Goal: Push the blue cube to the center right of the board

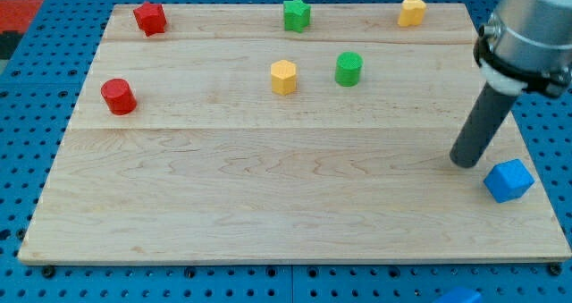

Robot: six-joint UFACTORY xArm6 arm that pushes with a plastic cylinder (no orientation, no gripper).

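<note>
The blue cube (508, 180) sits near the board's right edge, in the lower right part of the view. My tip (465, 161) rests on the board just to the left of the blue cube and slightly above it in the view, with a small gap between them. The dark rod rises from the tip toward the view's upper right, into the grey arm body (527, 26).
On the wooden board (268, 187): a red star block (150, 18) at top left, a red cylinder (118, 96) at left, a green star block (297, 14) at top centre, a yellow hexagonal block (283, 76), a green cylinder (349, 69), a yellow block (412, 11) at top right.
</note>
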